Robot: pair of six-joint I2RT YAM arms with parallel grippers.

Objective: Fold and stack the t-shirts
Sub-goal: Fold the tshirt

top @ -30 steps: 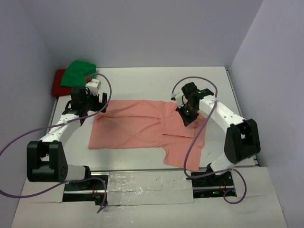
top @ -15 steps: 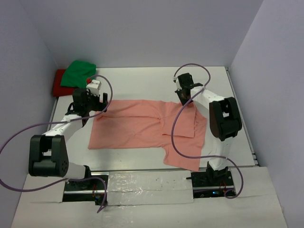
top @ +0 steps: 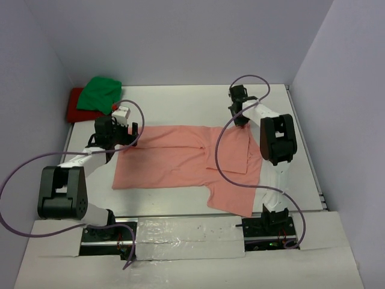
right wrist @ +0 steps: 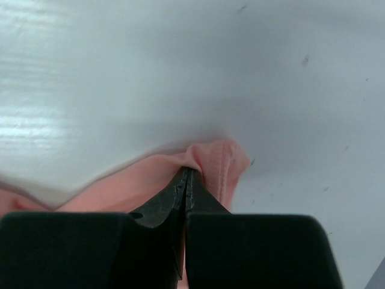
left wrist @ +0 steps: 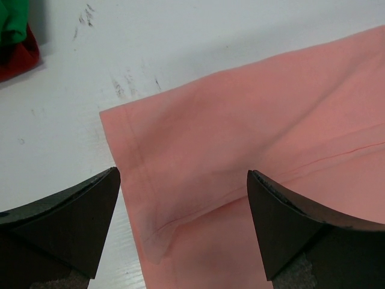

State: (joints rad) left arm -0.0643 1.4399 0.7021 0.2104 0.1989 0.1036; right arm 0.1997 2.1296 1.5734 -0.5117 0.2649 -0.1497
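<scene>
The salmon-pink t-shirt point(top: 174, 162) lies spread flat across the middle of the table. My left gripper point(top: 123, 129) hovers open over its far left corner, with the hemmed corner point(left wrist: 258, 114) showing between the fingers point(left wrist: 183, 173). My right gripper point(top: 240, 122) is at the shirt's far right corner and is shut on a bunched fold of pink hem point(right wrist: 222, 159), pinched at the tips point(right wrist: 187, 171). A bright green t-shirt point(top: 99, 91) lies folded on a red t-shirt point(top: 74, 105) in the far left corner.
Lilac walls close in the white table point(top: 180, 102) on three sides. In the left wrist view the green t-shirt point(left wrist: 12, 18) and red t-shirt point(left wrist: 15, 57) sit at the upper left edge. Purple cables loop off both arms.
My right gripper, still shut on the pink cloth, has carried it back and to the right, toward the far right of the table. The left gripper edged slightly toward the shirt's corner.
</scene>
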